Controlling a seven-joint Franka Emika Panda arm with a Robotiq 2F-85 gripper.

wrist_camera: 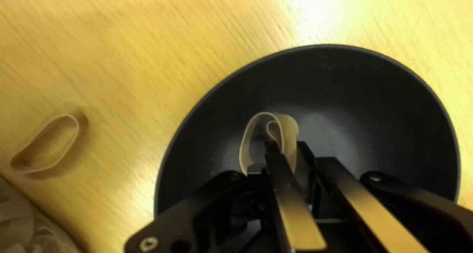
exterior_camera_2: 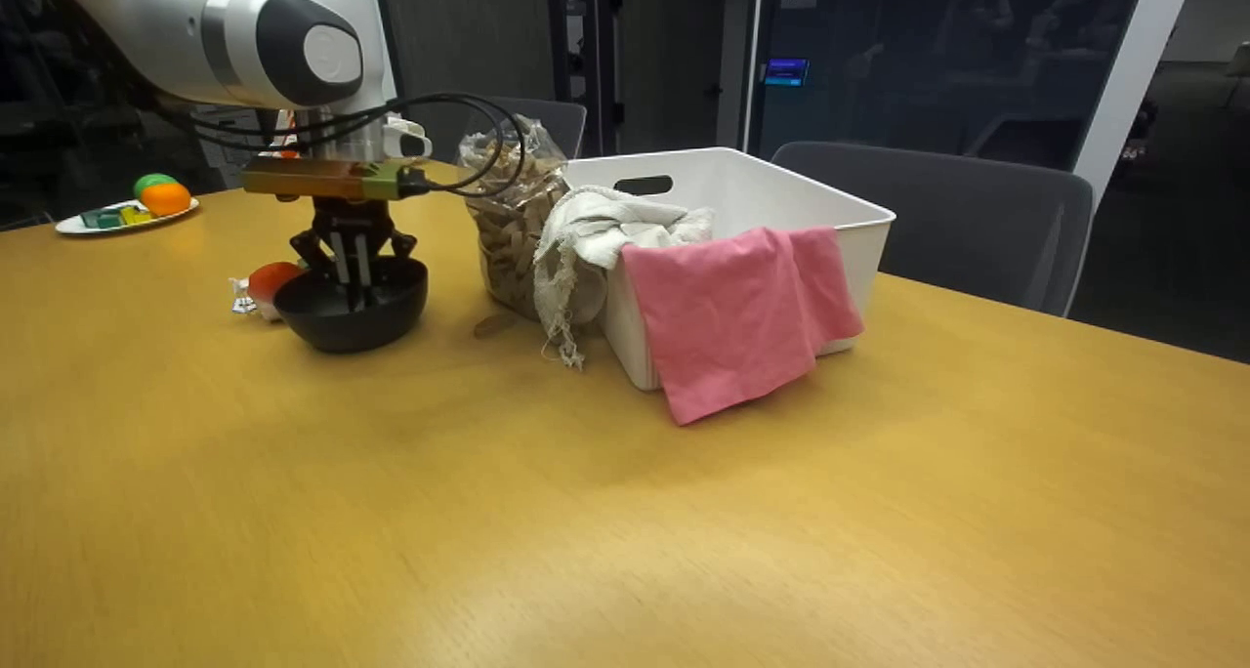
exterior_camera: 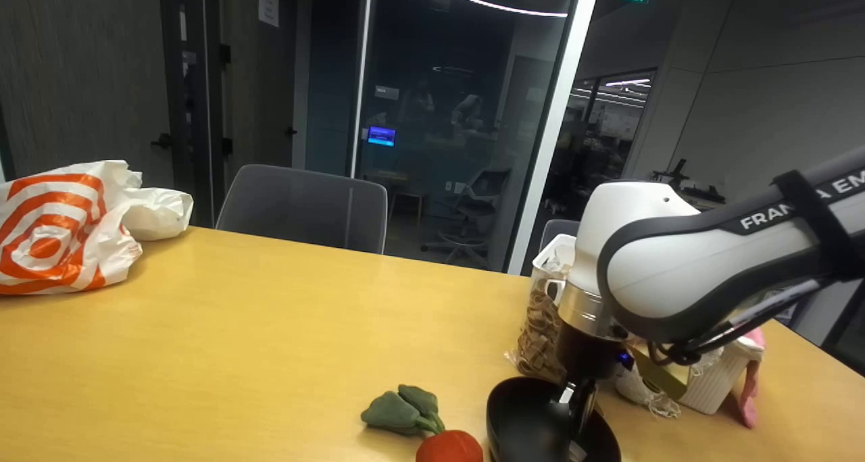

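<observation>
Wrist view alone: distinct band (wrist_camera: 291,131) at tool (wrist_camera: 288,149)

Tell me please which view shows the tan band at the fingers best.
The wrist view: its close look shows the tan band looping at the fingers. In both exterior views, I cannot make it out at the black bowl.

One round black bowl (wrist_camera: 351,108), at least two flat tan bands (wrist_camera: 291,131) plus one clear plastic bagful (exterior_camera_2: 513,258) I can't count lol, one white plastic bin (exterior_camera_2: 762,189), just one pink cloth (exterior_camera_2: 737,316).
</observation>
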